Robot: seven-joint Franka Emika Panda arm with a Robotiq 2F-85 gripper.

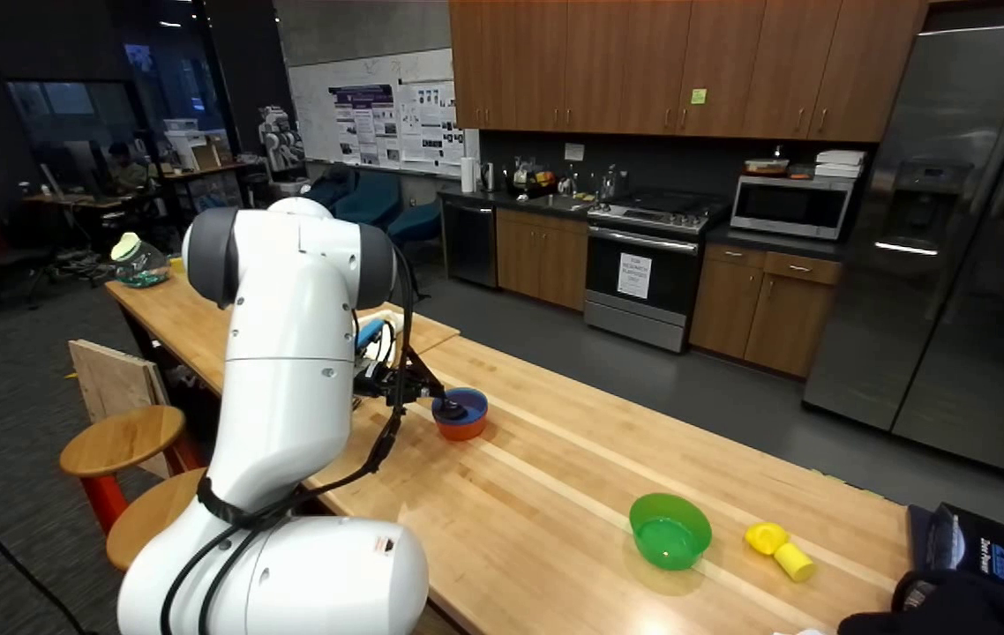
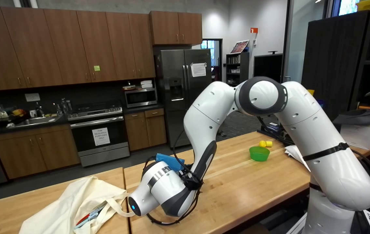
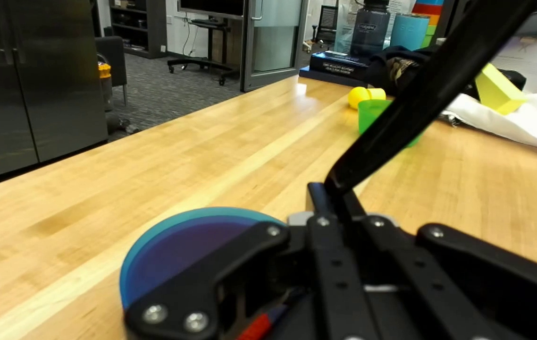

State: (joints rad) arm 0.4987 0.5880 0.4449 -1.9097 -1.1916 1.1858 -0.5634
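Observation:
My gripper [image 3: 336,200] is shut on a long black utensil [image 3: 419,99]; its handle slants up to the right across the wrist view. Just beside the gripper is a round bowl [image 3: 174,255], blue to purple inside, partly covered by the gripper's linkage. In an exterior view the same bowl [image 1: 461,429] looks blue within and orange outside, and the utensil's dark lower end [image 1: 450,409] is inside it. Whether that end touches the bottom cannot be told. The arm's wrist hides both bowl and gripper in an exterior view [image 2: 172,191].
Farther along the wooden table [image 1: 546,476] stand a green bowl [image 1: 670,531] and a yellow object [image 1: 780,551]. A dark box [image 1: 987,551] lies at the table's end. A cream cloth bag [image 2: 61,208] lies beside the arm's wrist. Round wooden stools [image 1: 123,438] stand beside the table.

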